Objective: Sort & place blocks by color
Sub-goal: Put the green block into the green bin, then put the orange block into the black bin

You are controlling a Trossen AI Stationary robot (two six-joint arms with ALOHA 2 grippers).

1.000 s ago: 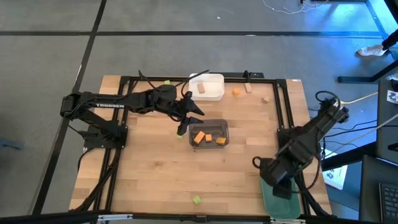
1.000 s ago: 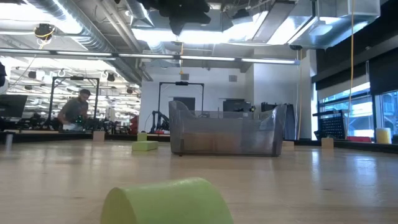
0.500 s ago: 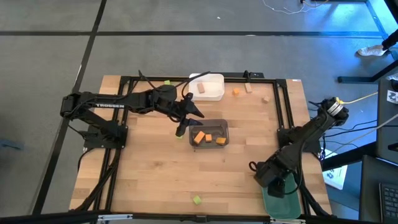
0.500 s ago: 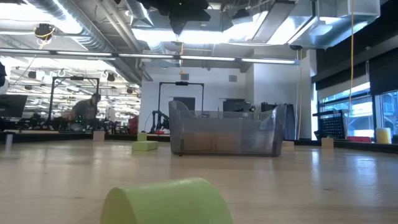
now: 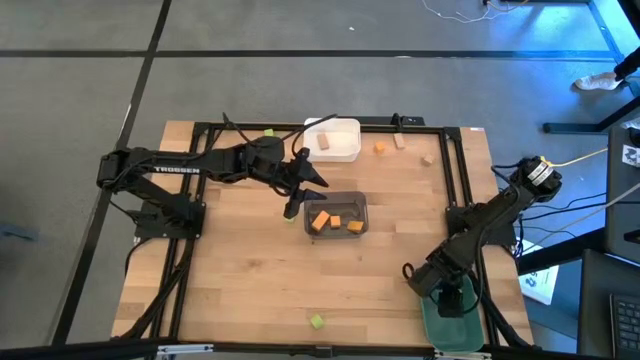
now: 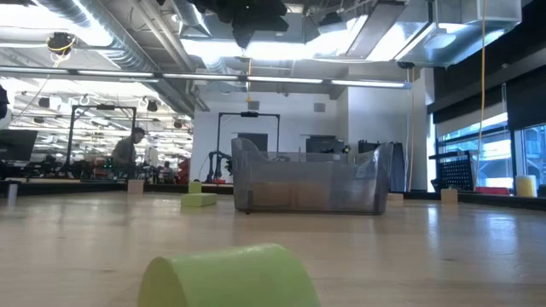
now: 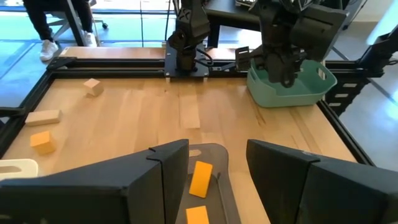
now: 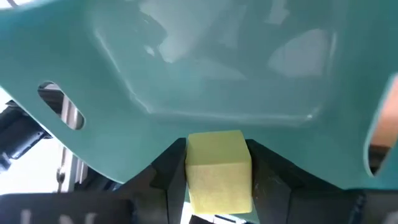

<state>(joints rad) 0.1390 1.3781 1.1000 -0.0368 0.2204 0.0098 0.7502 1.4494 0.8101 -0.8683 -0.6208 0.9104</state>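
Observation:
My right gripper (image 8: 217, 180) is shut on a light green block (image 8: 217, 158) just above the teal-green bin (image 8: 211, 68), at the table's near right corner (image 5: 450, 320). My left gripper (image 7: 217, 168) stands open and empty above the left end of the dark grey bin (image 5: 350, 200), which holds three orange blocks (image 5: 335, 220). A tan block (image 5: 323, 142) lies in the white bin (image 5: 345, 128). Loose on the table lie green blocks (image 5: 317, 321) (image 5: 288, 217) (image 5: 268, 132), an orange one (image 5: 380, 149) and tan ones (image 5: 428, 159). My right gripper pinches the light green block by two opposite side faces (image 8: 191, 168) between its two fingers (image 8: 169, 171). The fingers slant down from above. The block is lifted clear, over the inside of the teal-green bin.
A black frame rail (image 5: 300, 125) runs round the work area. The low view shows a green block (image 6: 230, 273) close to the camera and the grey bin (image 6: 311, 183) farther back. A person (image 6: 128, 152) moves in the room behind. Bare wood (image 5: 240, 270) lies at the near left.
My right gripper has come down toward the teal-green bin with the light green block and has tipped more steeply downward. It stays shut on the block.

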